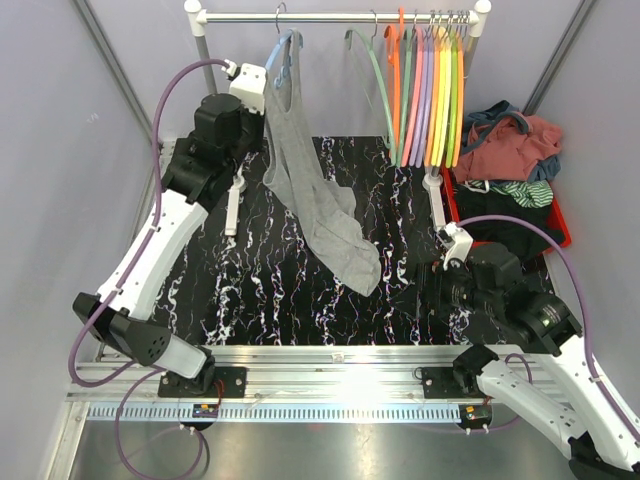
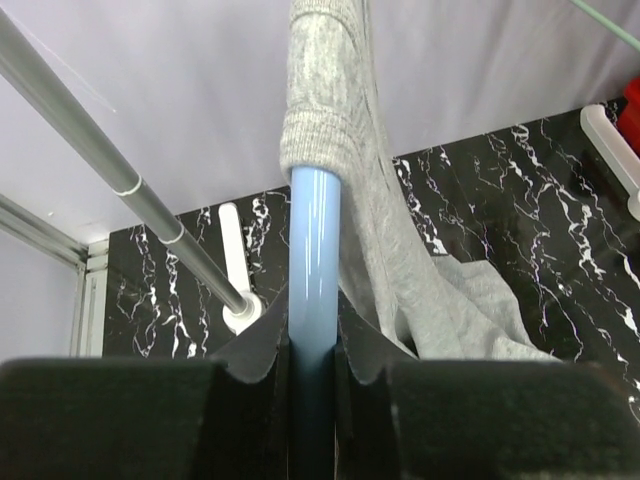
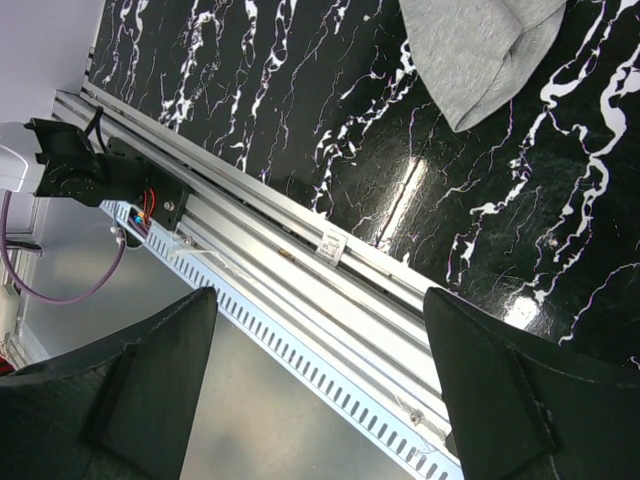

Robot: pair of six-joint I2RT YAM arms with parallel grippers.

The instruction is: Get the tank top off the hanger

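Black fingers (image 2: 258, 345) of the left gripper (image 2: 313, 345) fill the bottom of the left wrist view, clenched on one arm of the pale blue hanger (image 2: 315, 230). Just past the grip, a ribbed strap of the grey tank top (image 2: 322, 120) wraps over that arm. In the top view the garment hangs from the upper middle of the frame and trails down and to the right, its lower end lying on the black marbled table (image 1: 250, 290) near the centre. The hanger's hook looks to be on the rail (image 1: 340, 17) at the top edge.

The left arm reaches up and forward along the left side of the frame, wrist raised to hanger height. The right arm is folded low at the lower right. The right gripper (image 3: 318, 300) is released, jaws wide apart and pointed down at the table's near edge, with only a corner of the cloth showing at the top of its view.

The step in hand seems to be steadying the hanger so the strap can be drawn off. It would go best if the left grip holds firm without twisting, while the free gripper takes the cloth near the strap — not by the trailing hem — and slides it off the hanger arm's end. A pull straight down would likely just drag the hanger.
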